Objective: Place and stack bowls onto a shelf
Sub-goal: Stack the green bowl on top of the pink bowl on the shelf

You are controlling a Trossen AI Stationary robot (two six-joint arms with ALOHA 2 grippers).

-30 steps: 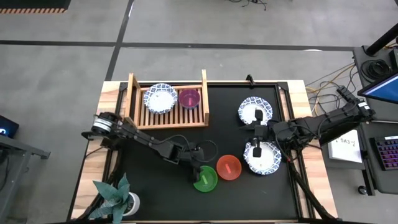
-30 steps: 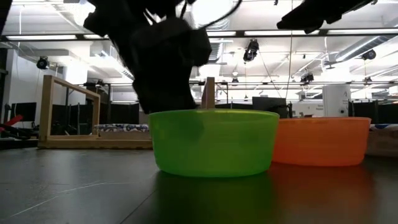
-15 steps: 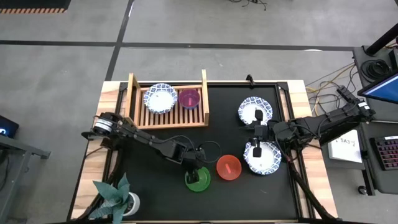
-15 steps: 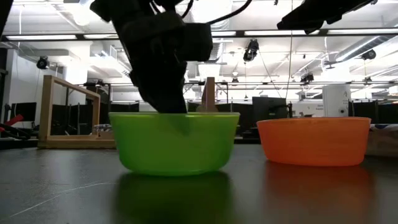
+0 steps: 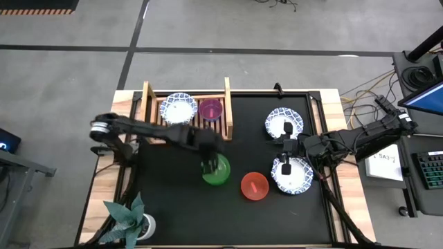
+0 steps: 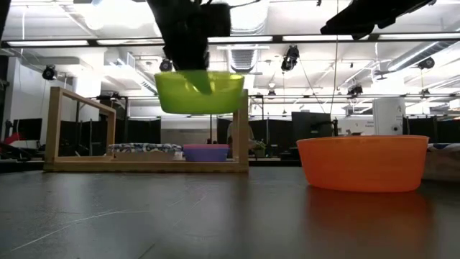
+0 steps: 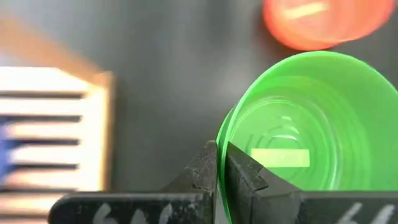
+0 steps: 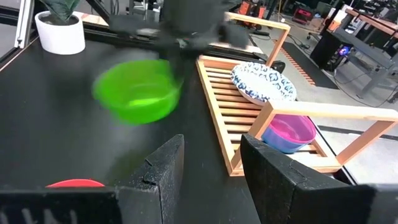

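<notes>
Left hand pinching green bowl by rim, lifted near shelf; looks light, stiff, rim suits gripping.

Dark jointed arms, black cabling; left pincer fingers black, blocky.

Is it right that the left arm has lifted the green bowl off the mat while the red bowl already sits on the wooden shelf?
Not quite. The red bowl sits on the black mat, as the high view shows. The left gripper does hold the green bowl in the air.
</notes>
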